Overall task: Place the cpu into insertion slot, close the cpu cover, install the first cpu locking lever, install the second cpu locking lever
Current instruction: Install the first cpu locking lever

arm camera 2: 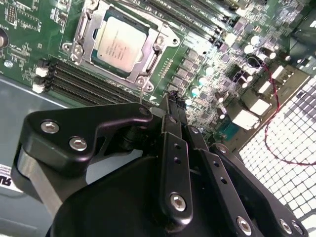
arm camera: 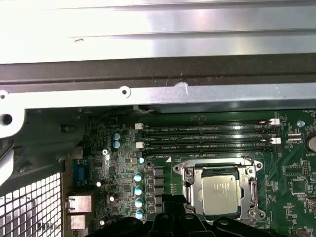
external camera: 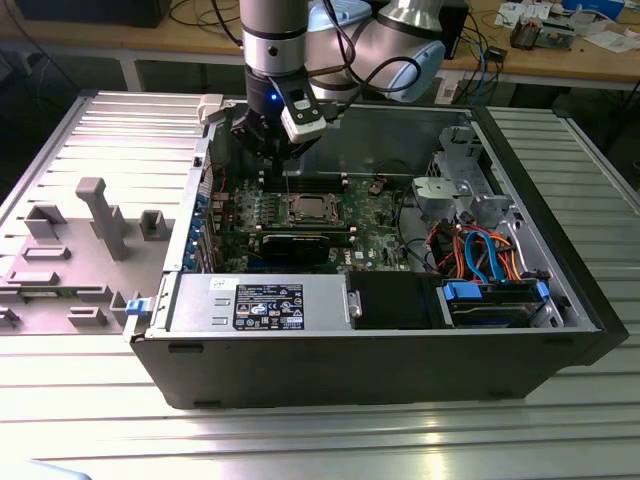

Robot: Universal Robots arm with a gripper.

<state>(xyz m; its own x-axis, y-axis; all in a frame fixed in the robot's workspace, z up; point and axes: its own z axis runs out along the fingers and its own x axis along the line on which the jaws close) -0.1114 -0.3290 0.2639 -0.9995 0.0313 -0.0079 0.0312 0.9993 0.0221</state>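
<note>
The cpu [arm camera 2: 121,45] lies flat in the insertion slot [arm camera 2: 69,48] on the green motherboard, its silver top showing through the window of the cpu cover [arm camera 2: 157,49]. The cover frame lies down around the chip. In the first wrist view the cpu [arm camera: 222,193] sits inside the same cover frame [arm camera: 190,190]. In the exterior view my gripper [external camera: 286,152] hangs above the board, just behind the cpu [external camera: 307,209] and apart from it. Its black fingers [arm camera 2: 168,116] are shut together, and a thin metal pin [arm camera 2: 141,95] sticks out near the tip.
The open computer case [external camera: 560,300] walls in the board. Memory slots [arm camera: 207,138] run beside the socket. A silver power supply [external camera: 260,305], a drive bay [external camera: 495,300] and coloured cables [external camera: 480,250] sit nearer the front. Grey fixtures [external camera: 100,215] stand at the exterior view's left.
</note>
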